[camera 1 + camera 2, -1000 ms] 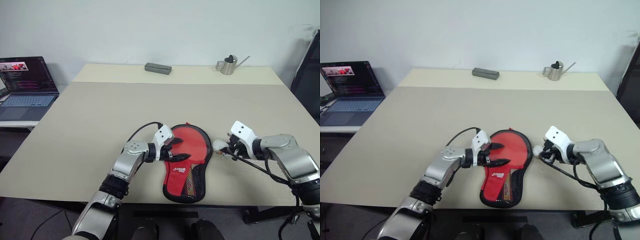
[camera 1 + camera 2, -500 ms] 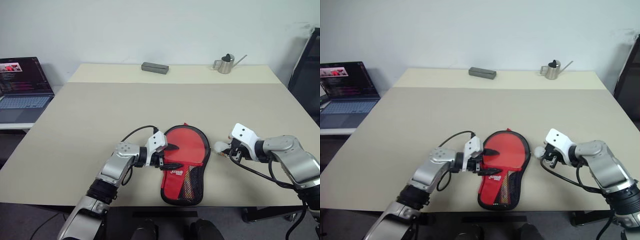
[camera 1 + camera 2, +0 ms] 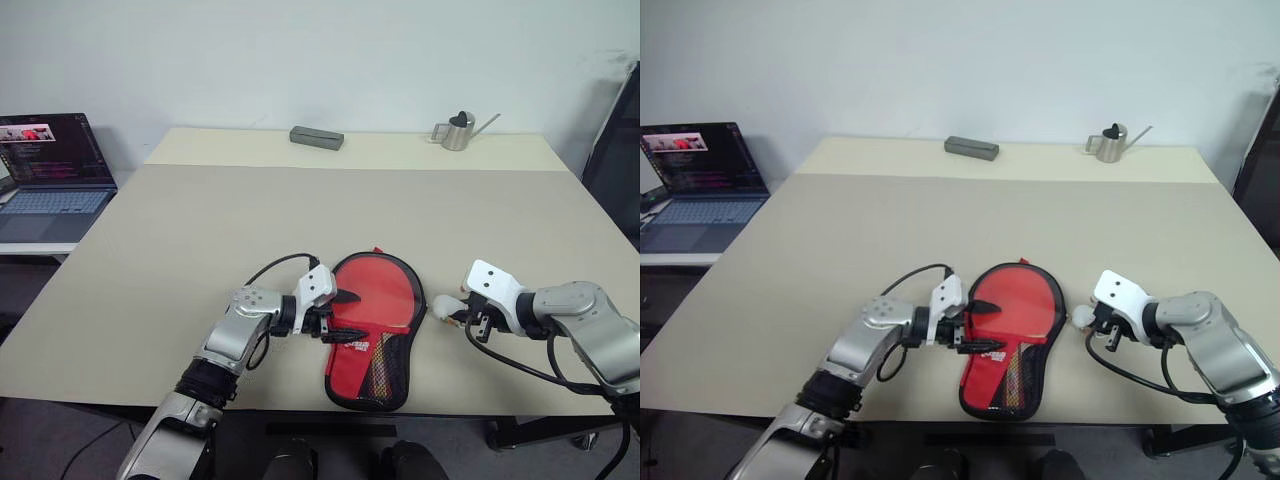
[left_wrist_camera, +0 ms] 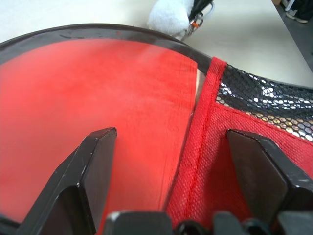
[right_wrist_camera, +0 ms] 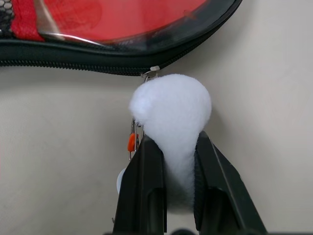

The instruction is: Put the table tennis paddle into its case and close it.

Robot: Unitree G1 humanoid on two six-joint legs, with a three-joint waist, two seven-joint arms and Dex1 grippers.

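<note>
From the head camera, I see the case [image 3: 372,325] lying red side up at the table [image 3: 200,230] front edge, my left gripper [image 3: 342,315] spread over it. On the right wrist view, my right gripper [image 5: 173,156] pinches a white pom-pom [image 5: 171,110] on the zipper.

The two head views look forward and down over the surface [image 3: 200,220] from a little way back, taking in both arms, the far wall and a laptop [image 3: 50,175] off to the left; they share nearly the whole scene, slightly offset. The left wrist view sits very near the case [image 4: 98,112], looking along the left end effector [image 4: 181,161] across the red fabric. The right wrist view looks closely along the right end effector [image 5: 177,161] at a white pompom [image 5: 171,112] beside the case's zipper edge, which the head views also show.
</note>
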